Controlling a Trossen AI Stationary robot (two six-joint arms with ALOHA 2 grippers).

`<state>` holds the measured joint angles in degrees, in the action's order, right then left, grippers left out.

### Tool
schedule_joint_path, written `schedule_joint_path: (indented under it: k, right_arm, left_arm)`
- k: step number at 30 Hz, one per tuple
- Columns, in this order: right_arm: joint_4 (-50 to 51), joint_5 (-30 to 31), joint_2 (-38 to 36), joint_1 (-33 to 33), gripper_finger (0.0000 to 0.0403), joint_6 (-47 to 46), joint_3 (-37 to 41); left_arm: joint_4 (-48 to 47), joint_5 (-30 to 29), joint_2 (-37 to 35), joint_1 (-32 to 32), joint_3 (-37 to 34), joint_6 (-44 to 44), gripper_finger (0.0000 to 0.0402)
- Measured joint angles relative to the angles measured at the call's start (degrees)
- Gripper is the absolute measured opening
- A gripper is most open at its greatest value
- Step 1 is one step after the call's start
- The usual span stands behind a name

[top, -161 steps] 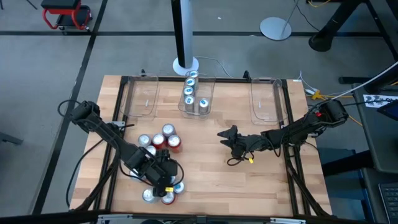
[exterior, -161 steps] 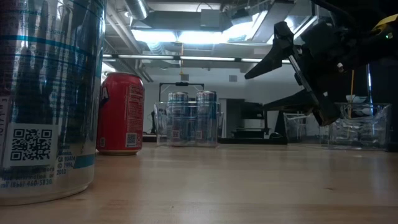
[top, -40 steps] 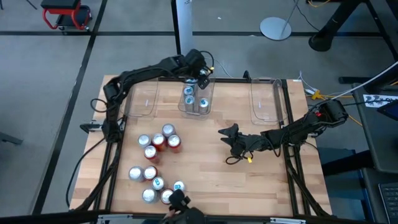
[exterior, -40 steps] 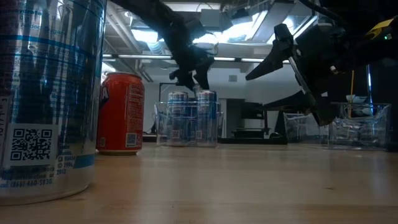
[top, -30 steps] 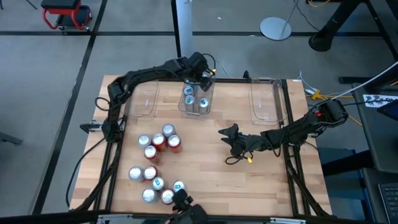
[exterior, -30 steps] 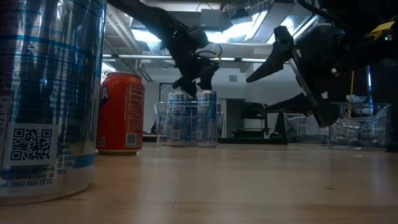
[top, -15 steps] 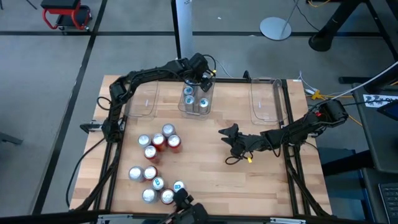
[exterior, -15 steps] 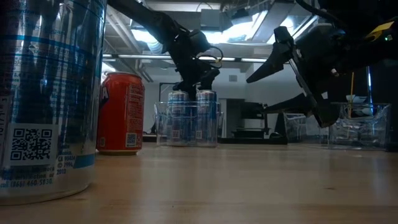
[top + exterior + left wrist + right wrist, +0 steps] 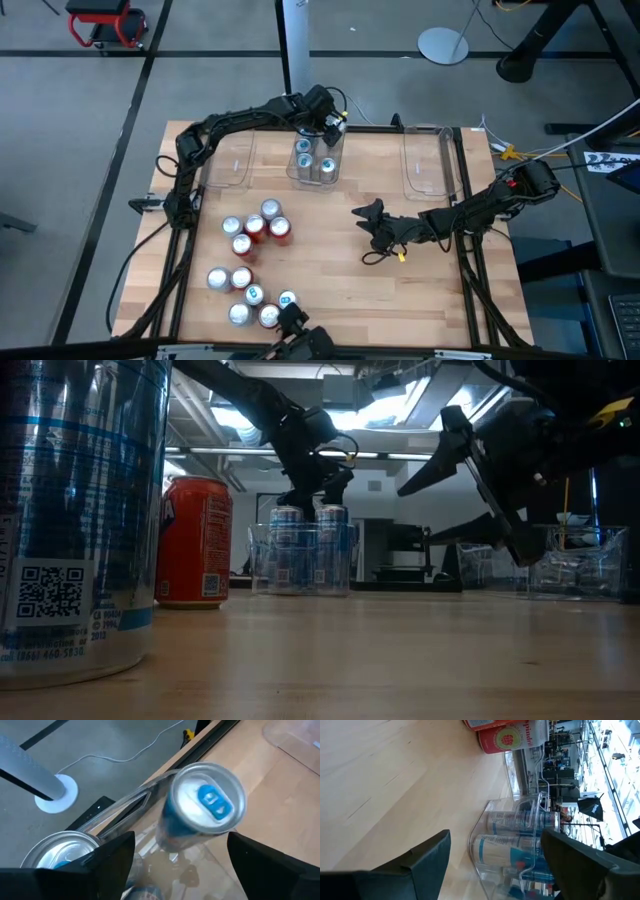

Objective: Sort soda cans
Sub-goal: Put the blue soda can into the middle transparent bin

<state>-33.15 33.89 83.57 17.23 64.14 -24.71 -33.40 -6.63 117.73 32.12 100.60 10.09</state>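
My left gripper (image 9: pixel 328 122) reaches over the far end of the middle clear bin (image 9: pixel 340 150) at the table's far edge. It is open, and its fingers (image 9: pixel 117 862) stand on either side of a blue-and-white soda can (image 9: pixel 207 805) without touching it. That can stands upright in the bin beside other blue-and-white cans (image 9: pixel 305 155). Red and blue-and-white cans stand loose on the table at the near left (image 9: pixel 255 228). My right gripper (image 9: pixel 368 218) hangs open above the table's middle right, with nothing between its fingers.
A clear bin (image 9: pixel 228 160) stands at the far left and another (image 9: pixel 425 160) at the far right. A second group of loose cans (image 9: pixel 250 295) stands by the near edge. In the low view, a red can (image 9: pixel 195 540) and a blue-and-white can (image 9: pixel 75 510) stand close.
My left gripper has moved across to the middle bin's far end, and its fingers have spread slightly around the can there. The can now stands in the bin, free of the fingers.
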Motion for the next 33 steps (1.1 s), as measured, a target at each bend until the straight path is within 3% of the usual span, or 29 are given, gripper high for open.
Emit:
schedule_joint_path:
  k: [9,17,26,33]
  right_arm:
    - [0.29,0.0,-0.02,0.0,0.031,-0.03,0.02]
    - [0.24,-0.5,0.0,0.0,0.031,-0.02,0.04]
    - [0.1,-0.64,0.0,0.0,0.031,-1.2,0.04]
    - [0.05,-0.59,-0.02,0.0,0.031,-2.27,0.04]
  left_arm:
    - [-0.77,-0.16,-3.08,-0.01,0.0,-0.89,0.0301]
    - [-5.17,-0.12,-11.66,-1.99,0.0,-2.41,0.0301]
    - [-14.37,-0.13,-23.25,-9.45,0.0,-4.52,0.0301]
    - [-23.5,-1.39,-29.56,-17.73,0.0,-1.31,0.0301]
